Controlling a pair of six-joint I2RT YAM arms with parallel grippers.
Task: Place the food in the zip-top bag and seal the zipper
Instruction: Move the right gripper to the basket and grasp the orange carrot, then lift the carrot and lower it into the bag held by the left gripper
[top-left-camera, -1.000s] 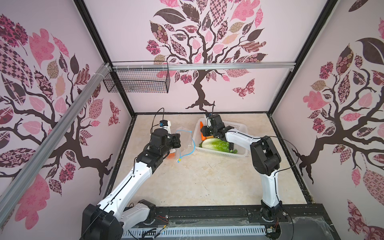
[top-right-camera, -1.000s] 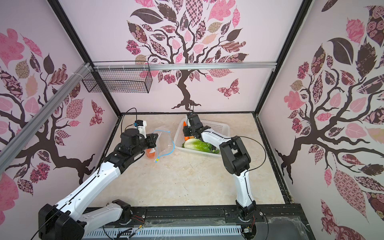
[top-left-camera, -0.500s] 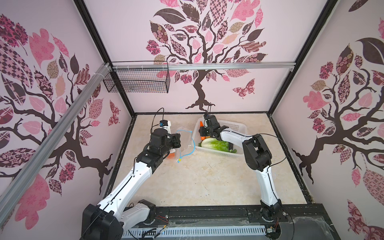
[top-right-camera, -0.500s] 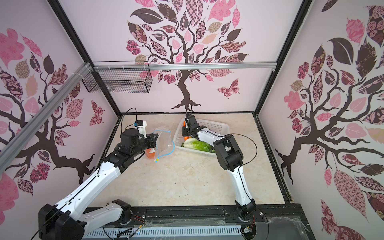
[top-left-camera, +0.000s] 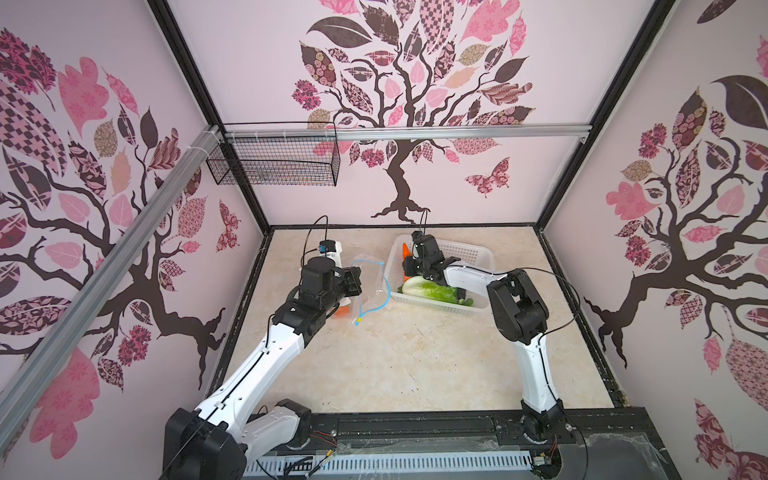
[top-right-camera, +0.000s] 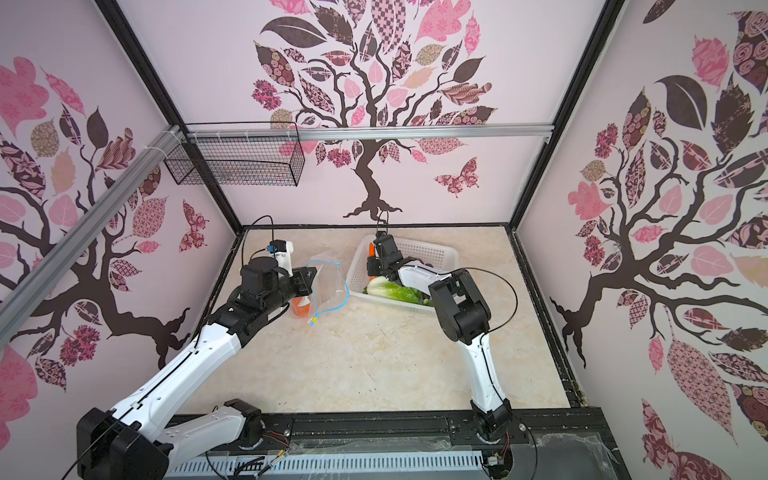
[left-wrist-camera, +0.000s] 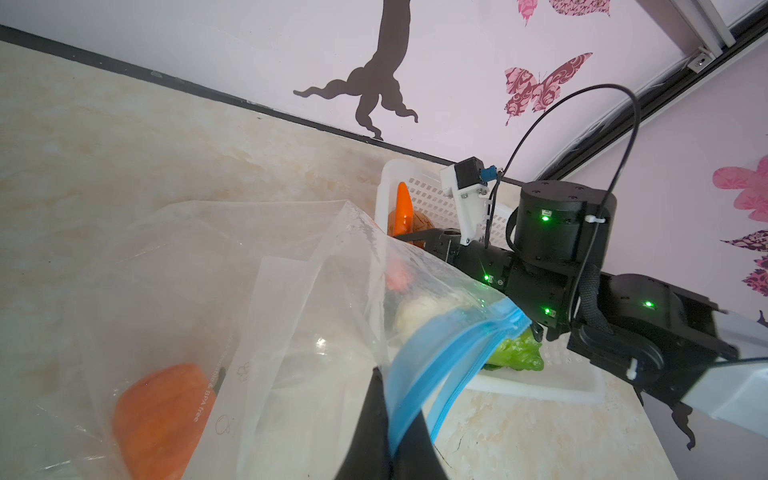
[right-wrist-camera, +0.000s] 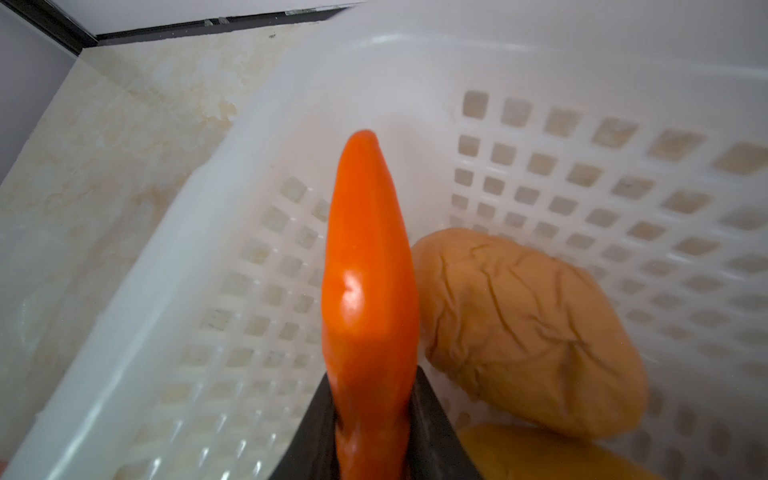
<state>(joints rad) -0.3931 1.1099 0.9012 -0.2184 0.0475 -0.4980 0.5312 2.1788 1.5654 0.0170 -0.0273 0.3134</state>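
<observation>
The clear zip-top bag (top-left-camera: 371, 286) stands open on the left. My left gripper (left-wrist-camera: 392, 419) is shut on its mouth edge, pinching the light blue zipper (left-wrist-camera: 449, 353). The yellow slider (top-right-camera: 312, 320) hangs at the strip's low end. An orange pumpkin (left-wrist-camera: 162, 415) lies inside the bag. My right gripper (right-wrist-camera: 372, 386) is down in the white basket (top-left-camera: 469, 253), shut on the orange carrot (right-wrist-camera: 370, 270), which points to the basket's far wall. A tan potato (right-wrist-camera: 528, 332) lies beside the carrot. The green cabbage (top-left-camera: 432, 289) rests at the basket's near side.
A yellow-orange piece (right-wrist-camera: 540, 455) lies under the potato. Small dark green pieces (top-left-camera: 465, 301) sit at the basket's near right corner. A black wire basket (top-left-camera: 274, 166) hangs on the back wall. The bag and the white basket stand close together.
My right gripper slid left inside the basket and has closed on the carrot. The left gripper and the bag have stayed still.
</observation>
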